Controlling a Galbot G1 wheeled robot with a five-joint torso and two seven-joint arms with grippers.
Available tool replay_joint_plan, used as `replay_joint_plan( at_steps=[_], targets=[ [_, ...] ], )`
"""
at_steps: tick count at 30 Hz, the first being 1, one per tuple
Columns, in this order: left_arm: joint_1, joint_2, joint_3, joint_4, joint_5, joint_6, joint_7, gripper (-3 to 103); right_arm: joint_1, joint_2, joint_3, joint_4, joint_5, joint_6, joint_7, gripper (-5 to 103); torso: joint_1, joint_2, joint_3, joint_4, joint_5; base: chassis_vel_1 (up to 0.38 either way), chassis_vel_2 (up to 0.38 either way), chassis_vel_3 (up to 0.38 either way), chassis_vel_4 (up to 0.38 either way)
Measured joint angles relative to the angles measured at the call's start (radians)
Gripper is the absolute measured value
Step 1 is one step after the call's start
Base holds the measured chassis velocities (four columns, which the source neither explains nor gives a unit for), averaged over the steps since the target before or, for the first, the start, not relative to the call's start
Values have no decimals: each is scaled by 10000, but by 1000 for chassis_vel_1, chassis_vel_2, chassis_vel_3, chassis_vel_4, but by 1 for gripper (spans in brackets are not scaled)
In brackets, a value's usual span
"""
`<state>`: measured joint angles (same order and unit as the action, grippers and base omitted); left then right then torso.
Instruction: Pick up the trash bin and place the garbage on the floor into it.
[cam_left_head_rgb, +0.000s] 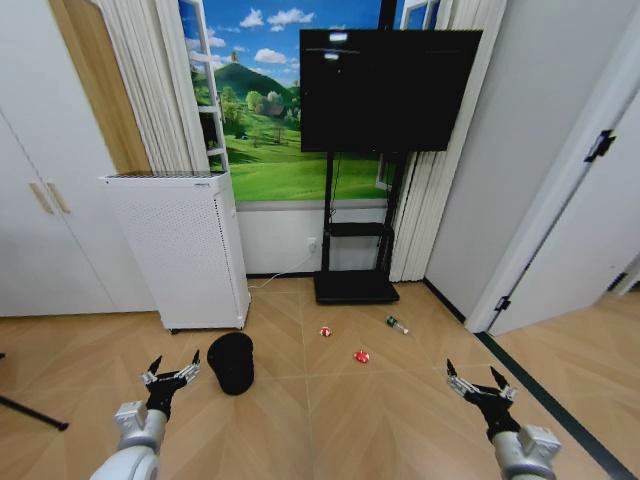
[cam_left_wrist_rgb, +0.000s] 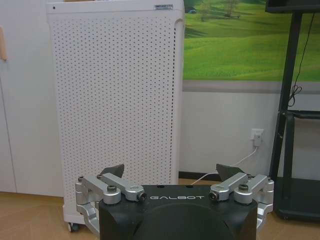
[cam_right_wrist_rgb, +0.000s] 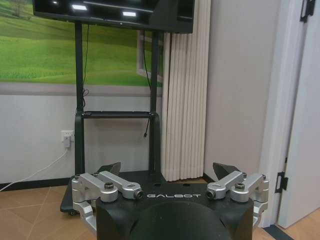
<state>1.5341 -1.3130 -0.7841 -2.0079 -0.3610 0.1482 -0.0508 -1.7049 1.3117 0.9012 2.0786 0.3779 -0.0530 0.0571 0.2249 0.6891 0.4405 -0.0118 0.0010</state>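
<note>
The trash bin (cam_left_head_rgb: 231, 361) is small, black and round and stands on the wood floor in front of the white appliance. The garbage lies to its right: a red-and-white piece (cam_left_head_rgb: 326, 331), another red-and-white piece (cam_left_head_rgb: 361, 355) and a small green bottle (cam_left_head_rgb: 397, 324). My left gripper (cam_left_head_rgb: 172, 372) hangs open low at the left, just left of the bin and apart from it. My right gripper (cam_left_head_rgb: 480, 383) hangs open low at the right, well clear of the litter. Both hold nothing; in the wrist views the left gripper (cam_left_wrist_rgb: 171, 171) and right gripper (cam_right_wrist_rgb: 169, 169) show spread fingers.
A tall white perforated appliance (cam_left_head_rgb: 182, 248) stands behind the bin. A black TV stand (cam_left_head_rgb: 355, 285) with a screen sits against the back wall. White cupboard doors (cam_left_head_rgb: 40, 210) are at the left, a door (cam_left_head_rgb: 580, 230) at the right. A power cord (cam_left_head_rgb: 280, 275) runs along the floor.
</note>
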Motion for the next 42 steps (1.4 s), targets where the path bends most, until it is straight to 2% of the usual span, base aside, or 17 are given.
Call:
replay_joint_plan(
  at_steps=[2,5,7,8,9,12,13,14,16,17,20,24,32,42],
  targets=[
    [25,-5,-9,-18,1,-4,0,100,-13,6,5,18,2,14,-12,100,-2,1,-2,-3,-23,-370,349,341,-328],
    [41,-12,-23,-28,1,-7,1,100,-21,10,4,26,4,19,-20,100,-2,1,-1,0,0,-340,361,342,-364],
    [52,-23,-29,-33,1,-11,1,100,-30,9,8,48,10,24,-31,100,-3,1,-1,0,-20,-364,356,353,-354],
    [52,-23,-29,-33,1,-11,1,100,-30,9,8,48,10,24,-31,100,-3,1,-1,0,-20,-357,329,350,-351],
    [50,-25,-32,-36,3,-15,1,100,-24,8,7,47,11,26,-34,100,-3,1,-2,0,-2,-348,346,350,-343],
    [39,-36,-26,-34,8,-16,0,100,14,7,2,5,-17,196,1,100,-3,1,-1,-2,-19,-359,369,357,-349],
    [39,-36,-26,-34,8,-16,0,100,14,7,2,5,-17,196,1,100,-3,1,-1,-2,-19,-365,356,372,-362],
    [35,-38,-23,-26,13,-17,0,100,38,2,-4,-21,-12,233,19,100,-2,0,-1,0,-3,-331,348,338,-363],
    [33,-37,-20,-20,19,-17,1,100,35,-2,-4,-22,7,233,21,100,-5,2,-3,1,-5,-350,348,351,-362],
    [24,-36,-11,-7,23,-17,0,100,41,-3,-4,-28,9,256,19,100,0,0,0,0,-19,-331,327,364,-305],
    [2,-24,-5,7,29,-19,1,100,93,4,-18,-65,-36,301,30,100,1,0,1,-1,-4,-312,307,330,-303],
    [-10,1,0,24,29,-19,1,100,137,9,-41,-94,-110,409,38,100,3,0,1,0,-12,-246,257,235,-233],
    [-59,13,31,54,-291,189,-465,100,177,2,-71,-214,-151,873,35,100,-9,2,-4,-1,-10,-19,24,20,2],
    [-93,6,46,11,-635,270,-565,100,166,22,-106,-291,-117,1023,-40,100,-6,3,-2,-1,-9,22,-17,-17,16]
  ],
)
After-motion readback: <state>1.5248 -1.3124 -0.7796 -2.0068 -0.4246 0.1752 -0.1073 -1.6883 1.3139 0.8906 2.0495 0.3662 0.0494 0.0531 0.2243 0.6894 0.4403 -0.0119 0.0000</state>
